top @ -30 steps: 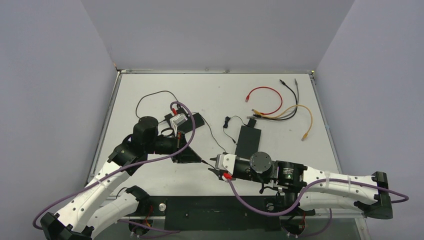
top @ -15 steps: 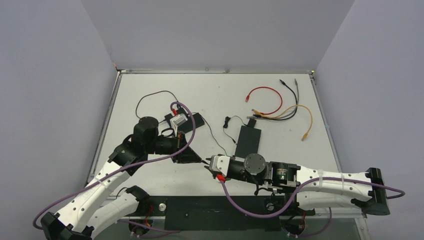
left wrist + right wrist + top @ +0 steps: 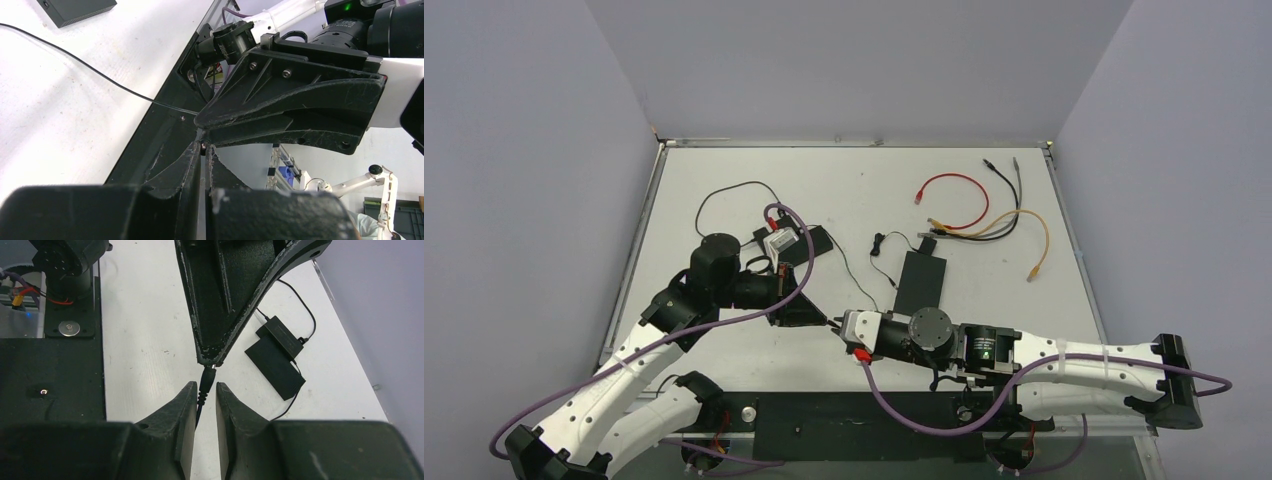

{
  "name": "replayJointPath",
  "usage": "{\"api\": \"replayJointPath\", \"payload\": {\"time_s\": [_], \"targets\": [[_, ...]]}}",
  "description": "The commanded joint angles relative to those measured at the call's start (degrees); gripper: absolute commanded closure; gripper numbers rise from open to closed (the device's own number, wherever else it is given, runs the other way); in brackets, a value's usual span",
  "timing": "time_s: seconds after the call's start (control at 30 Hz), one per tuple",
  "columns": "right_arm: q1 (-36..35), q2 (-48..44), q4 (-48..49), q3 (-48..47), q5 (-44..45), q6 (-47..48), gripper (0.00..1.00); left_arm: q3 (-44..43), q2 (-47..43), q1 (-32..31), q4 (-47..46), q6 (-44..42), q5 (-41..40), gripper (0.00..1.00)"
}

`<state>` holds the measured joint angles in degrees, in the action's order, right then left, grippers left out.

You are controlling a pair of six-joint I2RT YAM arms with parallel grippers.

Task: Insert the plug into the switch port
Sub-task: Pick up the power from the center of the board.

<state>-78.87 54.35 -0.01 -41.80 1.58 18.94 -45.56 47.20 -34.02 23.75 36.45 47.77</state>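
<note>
- Plainly, the two pincers meet tip to tip over the near part of the table. The left pincer reaches in from its side and the right pincer faces it.
- The left pincer is clenched. Its two fingers press together to one point with only a hairline slit between them, and the metal end of the plug is nipped at that point.
- From the left pincer's tip the plug's black body runs straight into the gap of the right pincer and lies between its two fingers.
- The right pincer is parted only a little and is not clamped. One finger is touching or just beside the plug's body; I cannot tell which. A thin strip of white table shows between the plug and the other finger.
- A thin black cable trails away across the table from the place where the tips meet.
- The switch, a flat black box, lies on the table farther out than the right pincer and off to its outer side. It is well apart from both tips, and the plug is not in it.
</note>
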Motion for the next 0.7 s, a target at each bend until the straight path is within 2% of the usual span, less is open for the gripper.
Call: {"api": "replayJointPath", "payload": {"time_s": [0.0,0.2,0.33,0.47,0.53,0.67], "targets": [[-0.5,1.0,3.3,-2.4,0.9,0.3,0.84,-0.2,-1.0,0.3,-2.8,0.1,0.3,1.0],[-0.5,1.5,3.6,-2.6,1.0,0.2,0.88,0.0,-1.3,0.3,-2.9,0.3,0.6,1.0],[-0.5,1.4,3.8,-2.6,1.1,0.4,1.0,0.1,-1.2,0.3,-2.9,0.3,0.6,1.0],[-0.5,1.2,4.5,-2.4,1.4,0.0,1.0,0.3,-0.9,0.3,-2.8,0.0,0.6,1.0],[-0.6,1.2,4.4,-2.4,1.9,0.0,1.0,0.2,-1.1,0.3,-2.7,-0.1,0.5,0.88],[-0.6,0.5,4.2,-2.4,4.5,-0.1,1.0,0.1,-2.1,0.5,-2.6,-0.1,0.1,0.71]]}}
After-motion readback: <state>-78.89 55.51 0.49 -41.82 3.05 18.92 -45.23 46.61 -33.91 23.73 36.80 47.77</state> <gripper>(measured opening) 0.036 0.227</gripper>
